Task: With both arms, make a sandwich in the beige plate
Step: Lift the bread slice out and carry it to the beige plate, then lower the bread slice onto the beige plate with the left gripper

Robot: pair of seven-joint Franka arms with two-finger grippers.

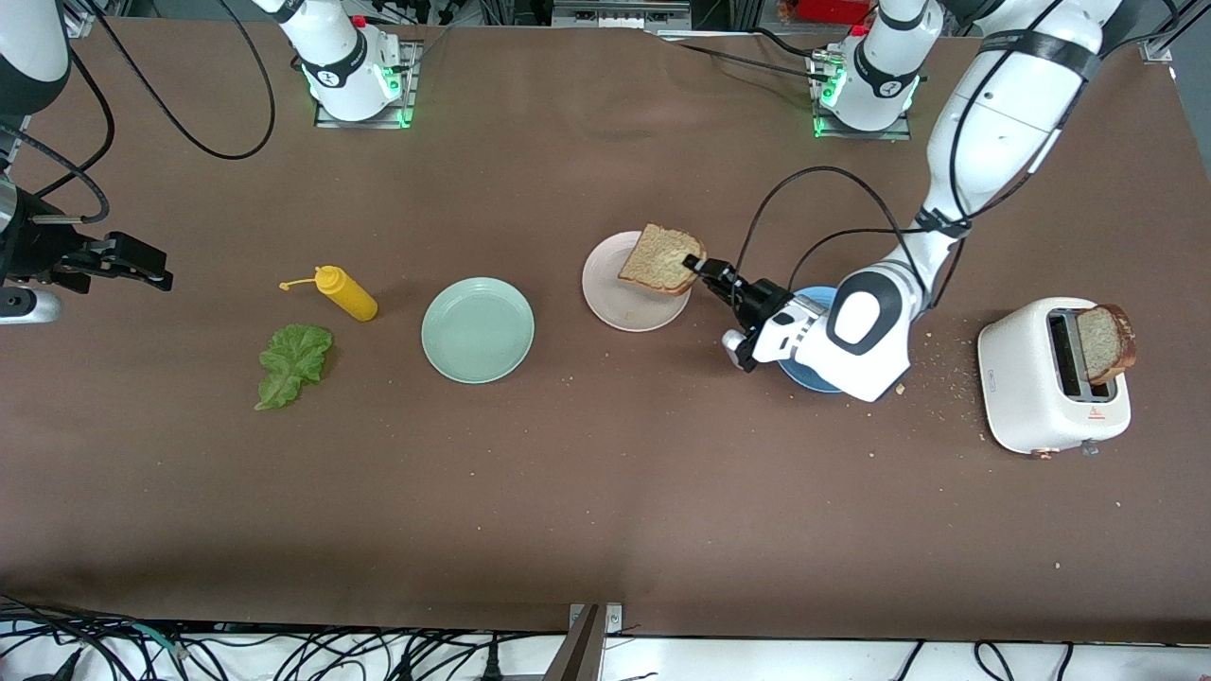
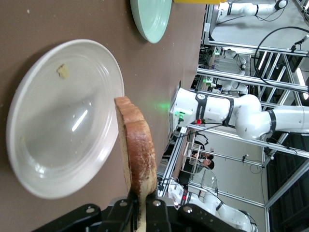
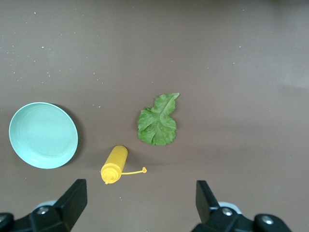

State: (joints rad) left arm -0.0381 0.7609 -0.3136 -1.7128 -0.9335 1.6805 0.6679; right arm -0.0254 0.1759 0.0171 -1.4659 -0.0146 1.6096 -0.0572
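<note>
- My left gripper [image 1: 698, 266] is clenched on a toast slice [image 1: 661, 259], holding it over the beige plate [image 1: 613, 301].
- My right gripper [image 3: 140, 203] waits with jaws spread, high over the table's right-arm end, above the lettuce leaf [image 1: 292, 363] and mustard bottle [image 1: 346, 292].
- I see a second slice [image 1: 1103, 341] standing in the toaster [image 1: 1041, 390].

The left gripper [image 1: 698, 266] holds a toast slice [image 1: 661, 259] over the beige plate [image 1: 615, 301], apparently clear of it, while the right gripper [image 1: 142, 266] waits open.
</note>
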